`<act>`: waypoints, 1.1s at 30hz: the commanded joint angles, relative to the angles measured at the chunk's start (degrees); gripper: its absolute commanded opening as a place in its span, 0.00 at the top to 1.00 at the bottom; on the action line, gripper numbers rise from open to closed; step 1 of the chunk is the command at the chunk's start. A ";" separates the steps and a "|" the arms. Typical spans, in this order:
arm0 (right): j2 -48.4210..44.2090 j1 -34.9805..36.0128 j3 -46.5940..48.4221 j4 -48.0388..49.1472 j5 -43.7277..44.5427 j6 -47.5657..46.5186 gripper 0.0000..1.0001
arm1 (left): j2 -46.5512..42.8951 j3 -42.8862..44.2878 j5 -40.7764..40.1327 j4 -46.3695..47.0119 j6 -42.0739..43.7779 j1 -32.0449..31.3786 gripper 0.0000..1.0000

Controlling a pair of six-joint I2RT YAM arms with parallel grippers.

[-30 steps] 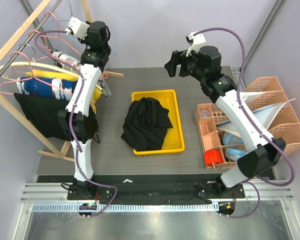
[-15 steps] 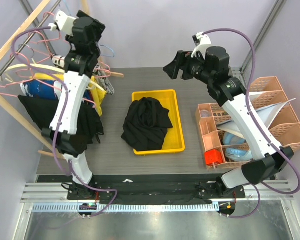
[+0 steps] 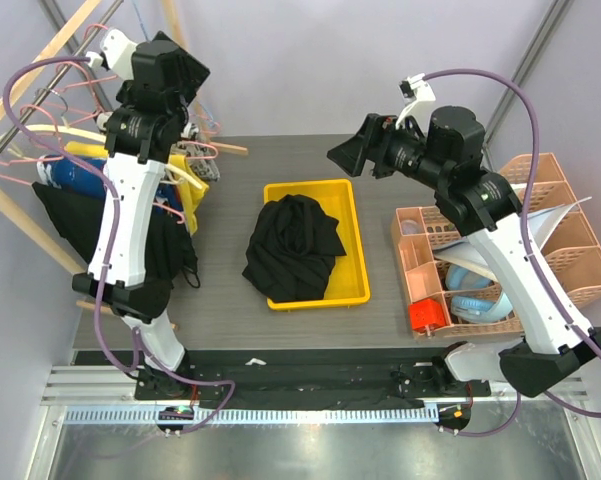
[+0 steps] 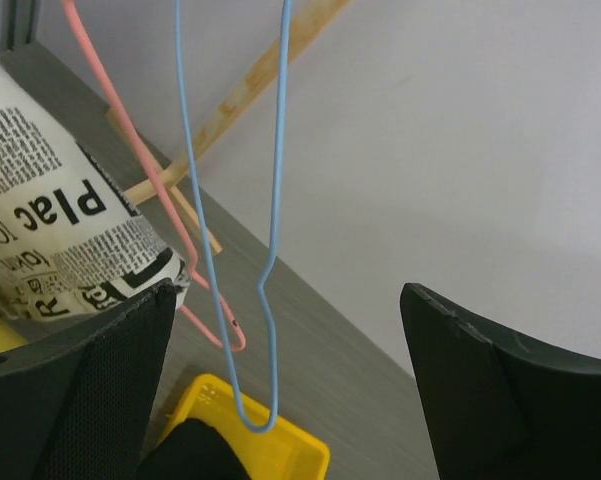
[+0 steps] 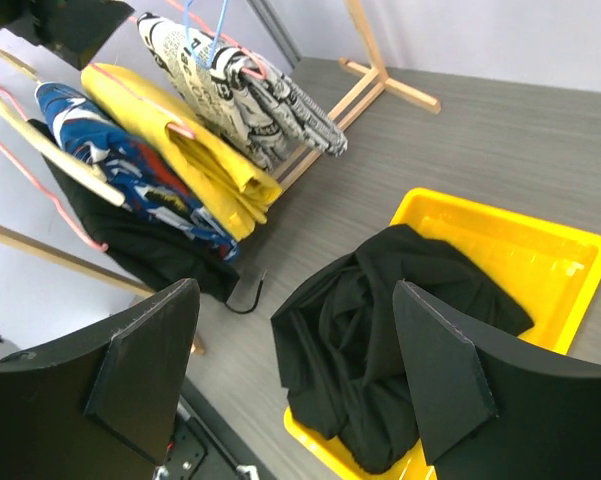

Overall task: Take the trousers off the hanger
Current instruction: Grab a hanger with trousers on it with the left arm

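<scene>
The trousers (image 3: 292, 245), black and crumpled in a heap, lie in the yellow tray (image 3: 352, 230) at the middle of the table (image 3: 280, 150). One part spills over the tray's left and near rim onto the tabletop. They touch neither arm.

The blue hanger (image 4: 257, 428), a thin wire one, hangs up at the rack end. In the left wrist view its lower loop dangles between the two fingers of the left gripper (image 4: 288, 290). Those fingers stand spread wide, one on each side of the wire and apart from it, and hold nothing. Just beside the blue wire hang a pink hanger (image 4: 150, 170) and a newsprint-patterned cloth (image 4: 60, 230).

That cloth is draped on the wooden rack (image 3: 40, 60) at the table's left. Along the rail from it come a yellow cloth (image 5: 180, 130), a blue cloth (image 5: 110, 140) and a black cloth (image 3: 80, 225).

The right gripper (image 5: 295, 290) is raised above the table behind the tray's right side, pointing left. Its fingers are also wide apart and it is empty. The trousers and the rack show between them in the wrist view. Orange baskets (image 3: 540, 180) stand at the table's right edge.
</scene>
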 commanded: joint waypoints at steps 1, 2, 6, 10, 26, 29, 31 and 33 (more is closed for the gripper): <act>-2.05 0.92 1.62 -2.06 0.35 2.18 0.16 | -2.41 0.78 -1.15 -3.52 3.81 -2.96 0.08; -2.05 1.27 1.44 -2.32 0.09 2.26 0.16 | -5.64 -0.55 -1.33 -1.85 4.70 -3.67 0.11; -0.74 3.90 3.02 -6.88 0.60 3.14 0.18 | -13.74 -5.21 -0.37 -2.97 7.78 -7.80 0.15; 0.23 8.03 3.99 -9.26 0.61 5.78 0.19 | -23.75 -11.87 3.06 -8.33 7.00 -9.83 0.20; 0.15 23.95 5.22 -12.25 7.55 10.62 0.20 | -49.70 -40.63 4.57 -8.42 -1.16 -9.74 0.37; -0.03 24.04 5.31 -12.43 7.64 9.74 0.20 | -51.37 -41.16 0.08 -13.78 -4.95 -9.74 0.39; 0.32 23.95 5.39 -12.69 7.55 8.51 0.19 | -52.51 -42.65 -2.02 -14.14 -7.15 -9.74 0.38; 0.84 24.04 5.48 -12.87 6.59 7.54 0.19 | -53.22 -43.10 -3.43 -13.35 -6.20 -9.74 0.36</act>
